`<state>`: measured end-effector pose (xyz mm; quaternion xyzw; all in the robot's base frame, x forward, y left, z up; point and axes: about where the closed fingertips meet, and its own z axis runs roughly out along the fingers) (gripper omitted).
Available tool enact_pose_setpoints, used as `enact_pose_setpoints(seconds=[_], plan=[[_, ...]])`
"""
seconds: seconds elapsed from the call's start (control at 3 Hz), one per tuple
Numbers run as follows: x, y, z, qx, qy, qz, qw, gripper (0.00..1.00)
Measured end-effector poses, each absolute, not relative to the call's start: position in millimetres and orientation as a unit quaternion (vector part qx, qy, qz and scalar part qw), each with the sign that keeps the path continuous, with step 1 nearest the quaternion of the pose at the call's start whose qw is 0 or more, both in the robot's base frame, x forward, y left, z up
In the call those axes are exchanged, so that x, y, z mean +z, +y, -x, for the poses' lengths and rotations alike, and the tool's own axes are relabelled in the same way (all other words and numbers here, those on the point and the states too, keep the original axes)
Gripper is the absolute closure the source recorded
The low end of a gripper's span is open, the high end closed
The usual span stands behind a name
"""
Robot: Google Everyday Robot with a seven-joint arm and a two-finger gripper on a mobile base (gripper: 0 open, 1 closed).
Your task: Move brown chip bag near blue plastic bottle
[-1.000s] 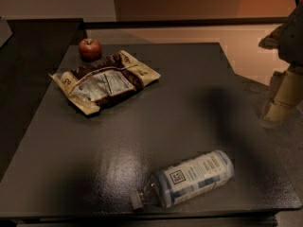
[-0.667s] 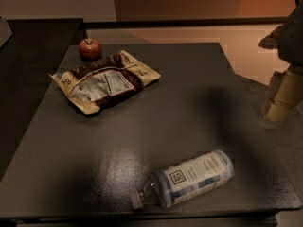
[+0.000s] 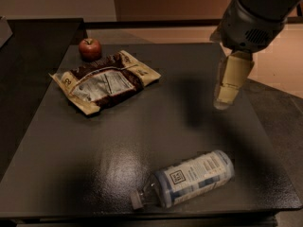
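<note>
While the bottle [image 3: 189, 178] lies on its side by the table's [image 3: 156, 126] near edge, cap pointing left, I see the bag [image 3: 105, 82] flat and well apart from it, toward the far left. An apple [image 3: 90, 48] sits farther still, near the far edge. Open tabletop stretches between bottle and bag. Beyond the bottle, slightly right, my gripper [image 3: 223, 102] hangs above the surface, pointing down from the grey wrist [image 3: 248, 25]; it is open.

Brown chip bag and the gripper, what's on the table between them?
Only bare tabletop, in the camera view; the gripper hangs right of the brown chip bag.
</note>
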<state>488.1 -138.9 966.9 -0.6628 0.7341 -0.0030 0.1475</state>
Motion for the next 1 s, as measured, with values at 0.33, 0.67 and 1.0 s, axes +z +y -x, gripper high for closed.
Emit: enact_pose_setpoints(seconds=[0.33,0.67,1.0], plan=[[961.2,-95.8,-509.1,0.004,0.706,0.694,0.142,0.00],[955.3,-55.4,-525.7,0.004,0.680,0.718,0.148,0.00],[948.4,-23.7,-540.9,0.004,0.666,0.729,0.160,0.00]])
